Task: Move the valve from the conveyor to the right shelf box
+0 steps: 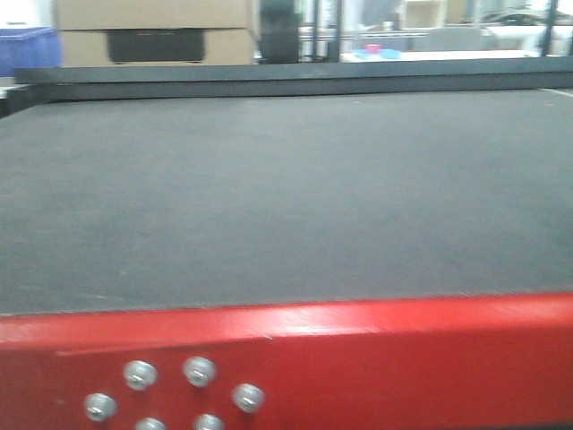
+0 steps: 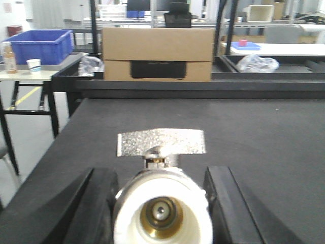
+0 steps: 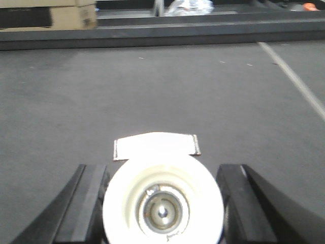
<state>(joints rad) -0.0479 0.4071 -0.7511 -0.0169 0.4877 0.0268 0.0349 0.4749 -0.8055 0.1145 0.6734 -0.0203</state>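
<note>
The conveyor's dark grey belt [image 1: 286, 197] fills the front view above its red frame [image 1: 376, 358]; no valve or gripper shows there. In the left wrist view my left gripper [image 2: 161, 185] is shut on a valve [image 2: 162, 216] with a white end cap, brass bore and silver butterfly handle [image 2: 161, 142], over the belt [image 2: 264, 132]. In the right wrist view my right gripper [image 3: 162, 185] is shut on a second white-capped valve [image 3: 162, 206] with a pale handle [image 3: 156, 145], over the belt [image 3: 152, 86]. Both black finger pairs press each valve's sides.
A cardboard box [image 2: 157, 53] stands beyond the belt's far rail. A blue crate [image 2: 38, 44] sits on a table to the left. A crumpled plastic bag [image 2: 256, 63] lies at the back right. A white line [image 3: 297, 84] runs along the belt's right side.
</note>
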